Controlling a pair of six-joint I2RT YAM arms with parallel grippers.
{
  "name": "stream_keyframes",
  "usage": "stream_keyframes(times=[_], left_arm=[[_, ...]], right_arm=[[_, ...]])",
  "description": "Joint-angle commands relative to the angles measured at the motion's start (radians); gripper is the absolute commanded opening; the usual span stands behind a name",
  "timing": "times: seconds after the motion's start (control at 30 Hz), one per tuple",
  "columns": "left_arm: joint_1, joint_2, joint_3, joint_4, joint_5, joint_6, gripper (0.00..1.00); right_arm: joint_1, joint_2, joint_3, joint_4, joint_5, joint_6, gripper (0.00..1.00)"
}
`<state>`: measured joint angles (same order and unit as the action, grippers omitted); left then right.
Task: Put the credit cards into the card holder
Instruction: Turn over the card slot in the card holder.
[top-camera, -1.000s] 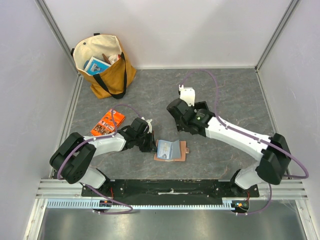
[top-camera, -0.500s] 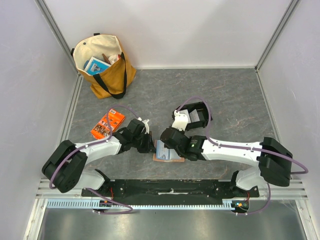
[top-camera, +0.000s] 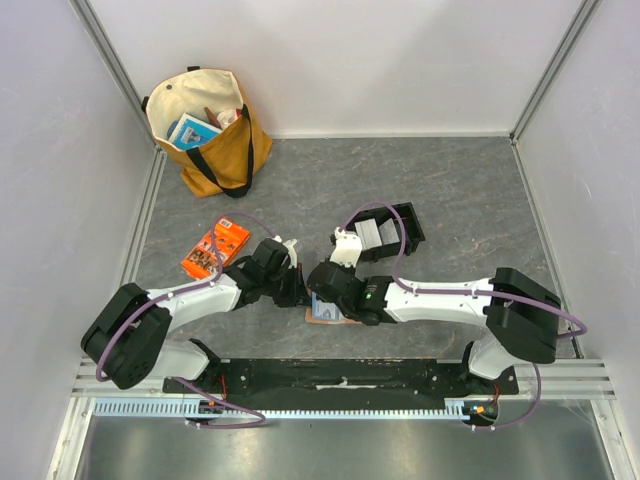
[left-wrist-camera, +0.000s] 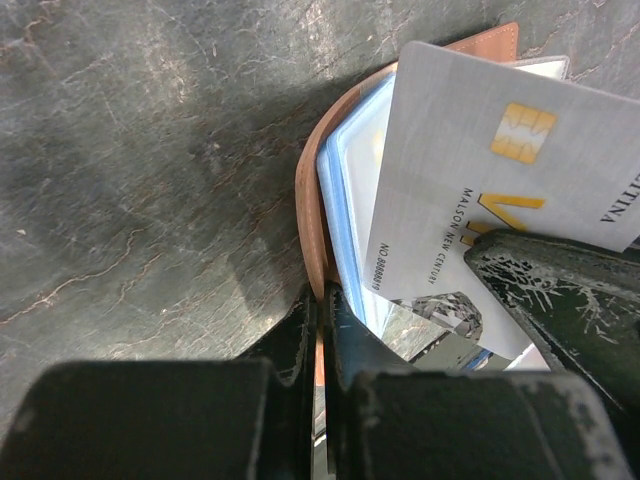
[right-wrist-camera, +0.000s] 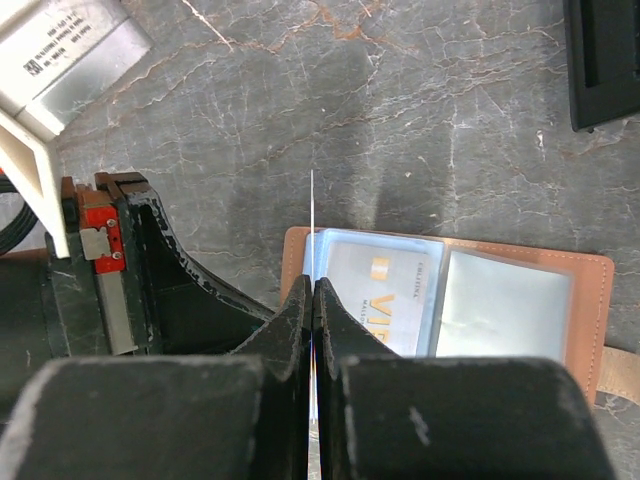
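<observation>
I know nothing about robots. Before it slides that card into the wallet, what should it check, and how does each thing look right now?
1. Right tool gripping the card: ok, shut on it.
2. Left tool steadying the wallet: ok, clamped on its left edge.
3. Wallet lying open with pockets facing up: ok.
4. Card lined up with a pocket mouth: cannot tell; it is held on edge near the wallet's left side.
5. Target pocket free: cannot tell; another card seems to sit in the left pocket.
</observation>
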<state>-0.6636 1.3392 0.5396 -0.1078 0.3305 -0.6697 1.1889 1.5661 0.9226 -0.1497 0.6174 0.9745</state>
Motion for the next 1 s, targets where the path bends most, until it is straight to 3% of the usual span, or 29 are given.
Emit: stream_keyframes(times=[0.0, 0.7, 0.97], left_arm=[[-0.004, -0.025, -0.004, 0.007, 0.001, -0.024, 0.02], [-0.004, -0.028, -0.001, 0.011, -0.001, -0.021, 0.02], [-0.004, -0.032, 0.002, 0.007, -0.004, -0.019, 0.02]], right_arm=[[0.008, 0.002, 0.056, 0.042, 0.036, 0.007, 0.00], [0.015, 0.054, 0.068, -0.019, 0.071, -0.005, 0.00], [0.015, 0.063, 0.104, -0.125, 0.113, -0.011, 0.00]])
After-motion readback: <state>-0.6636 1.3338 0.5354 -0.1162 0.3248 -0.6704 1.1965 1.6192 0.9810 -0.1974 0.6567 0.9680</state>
